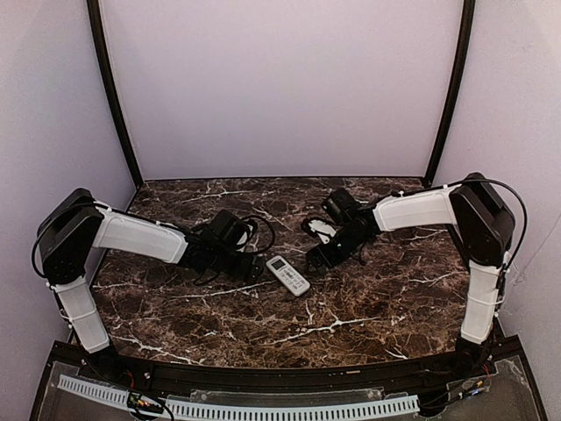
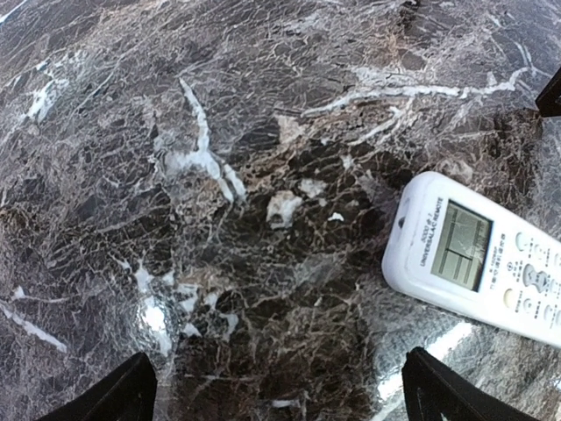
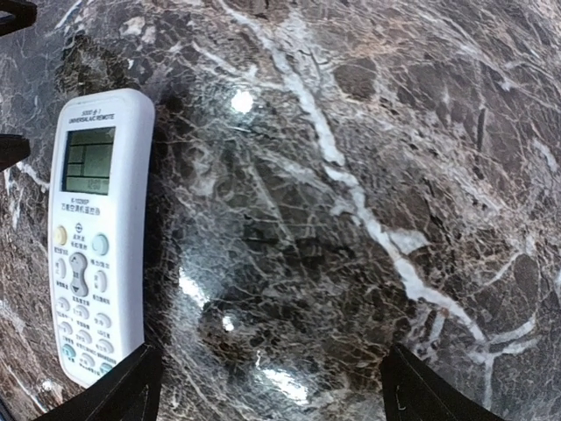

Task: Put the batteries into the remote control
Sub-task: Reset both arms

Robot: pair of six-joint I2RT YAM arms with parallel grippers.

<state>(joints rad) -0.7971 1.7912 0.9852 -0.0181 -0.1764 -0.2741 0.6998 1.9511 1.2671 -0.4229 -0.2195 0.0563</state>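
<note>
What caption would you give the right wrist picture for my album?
Face-up remote on a marble table, beside the open right gripper.

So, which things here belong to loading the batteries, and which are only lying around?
For the job: remote control, face up; left fingers and right fingers, open, empty. No batteries visible.
Lying about: nothing.

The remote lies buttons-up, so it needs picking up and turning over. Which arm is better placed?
Right, narrowly. Both are open and empty, but the remote control lies whole just beside the right gripper, while the left gripper has only its display end in its wrist view.
</note>
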